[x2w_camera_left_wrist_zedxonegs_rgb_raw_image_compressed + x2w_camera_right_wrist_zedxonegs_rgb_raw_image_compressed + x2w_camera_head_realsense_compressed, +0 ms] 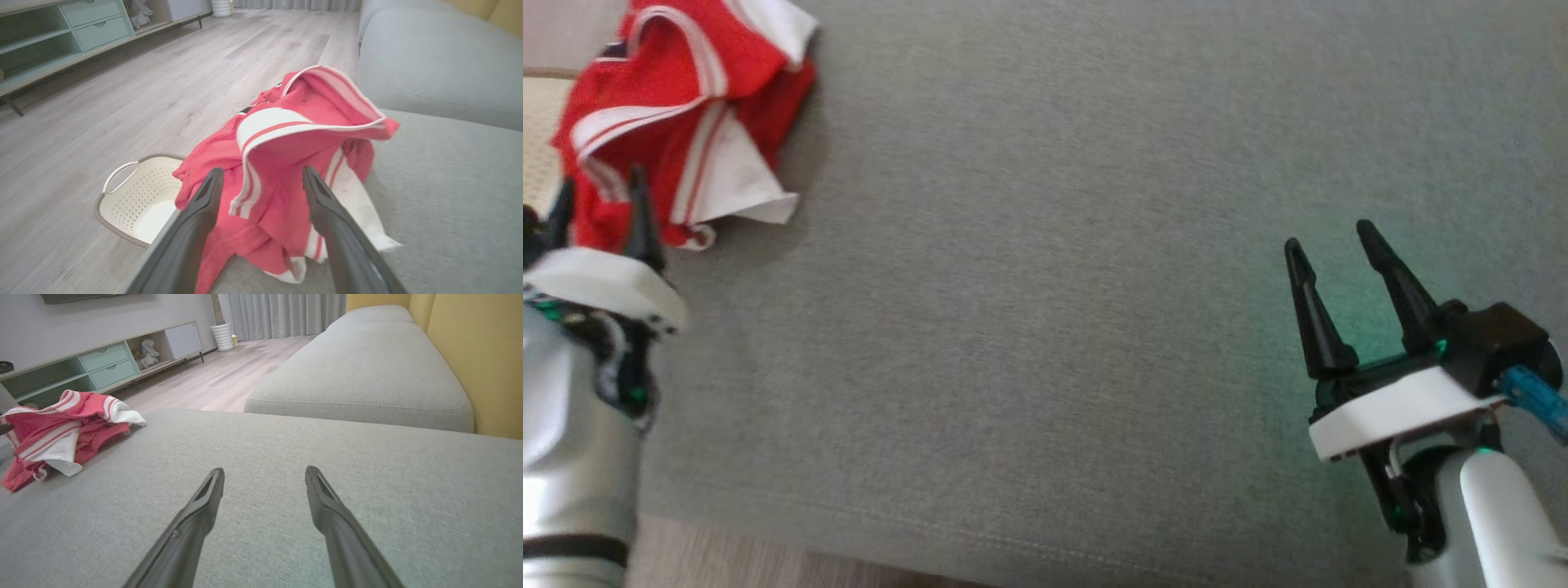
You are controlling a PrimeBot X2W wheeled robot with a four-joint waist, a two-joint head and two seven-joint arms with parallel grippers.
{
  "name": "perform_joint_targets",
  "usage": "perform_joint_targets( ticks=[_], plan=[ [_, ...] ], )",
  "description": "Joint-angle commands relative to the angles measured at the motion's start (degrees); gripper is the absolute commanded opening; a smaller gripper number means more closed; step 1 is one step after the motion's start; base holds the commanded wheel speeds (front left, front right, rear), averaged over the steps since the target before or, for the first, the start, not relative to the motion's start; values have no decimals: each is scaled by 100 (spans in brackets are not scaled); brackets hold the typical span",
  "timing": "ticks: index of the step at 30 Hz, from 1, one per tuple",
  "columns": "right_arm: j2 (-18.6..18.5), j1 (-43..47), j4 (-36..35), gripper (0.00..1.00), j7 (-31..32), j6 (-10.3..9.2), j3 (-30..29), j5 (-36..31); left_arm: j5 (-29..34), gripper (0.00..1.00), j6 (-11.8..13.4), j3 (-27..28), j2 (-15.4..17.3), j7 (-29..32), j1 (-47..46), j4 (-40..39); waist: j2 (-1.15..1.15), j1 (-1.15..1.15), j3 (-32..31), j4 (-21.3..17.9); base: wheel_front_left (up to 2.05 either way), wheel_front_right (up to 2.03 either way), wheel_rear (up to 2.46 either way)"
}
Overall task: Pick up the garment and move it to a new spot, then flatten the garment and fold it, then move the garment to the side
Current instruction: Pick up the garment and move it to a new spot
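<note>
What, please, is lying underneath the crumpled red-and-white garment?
The crumpled red-and-white garment rests on the grey fabric sofa seat; anything beneath its folds is hidden.

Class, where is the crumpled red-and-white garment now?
Head view, upper left: the red-and-white garment lies at the grey sofa cushion's left edge, beyond the left gripper.

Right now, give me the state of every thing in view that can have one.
red and white garment: crumpled in a heap at the sofa seat's edge, not held.
left gripper: open, pointed at the garment, not gripping.
right gripper: open, empty, over bare cushion.
laundry basket: upright on the floor, visible part empty.
cabinet drawers: shut.
</note>
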Motion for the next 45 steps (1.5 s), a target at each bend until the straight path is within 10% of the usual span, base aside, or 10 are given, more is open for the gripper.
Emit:
perform_joint_targets(
  ticks=[1,7,8,9,26,45],
  plan=[
    [-45,-249,-210,100,-5,44,139,32,-29,100,-2,249,419,-59,-239,30,0,-1,205,-222,0,0,0],
    [-71,-376,-172,100,-26,44,127,109,-56,91,0,367,822,-67,-830,1061,0,-1,359,-407,0,0,0],
    [-68,-384,-163,100,-34,44,111,119,-16,28,-51,318,871,-69,-891,1124,0,-1,374,-414,0,0,0],
    [-67,-392,-156,100,-41,44,100,125,8,0,-98,284,907,-71,-944,1170,0,-1,388,-417,0,0,0],
    [163,-50,303,100,-436,44,-243,283,395,0,-309,329,880,-77,338,-1356,0,-1,-1004,-268,0,0,0],
    [130,702,116,100,-158,44,-329,70,359,0,113,-81,309,625,2706,-4869,0,-1,-2050,-852,0,0,0]
  ],
)
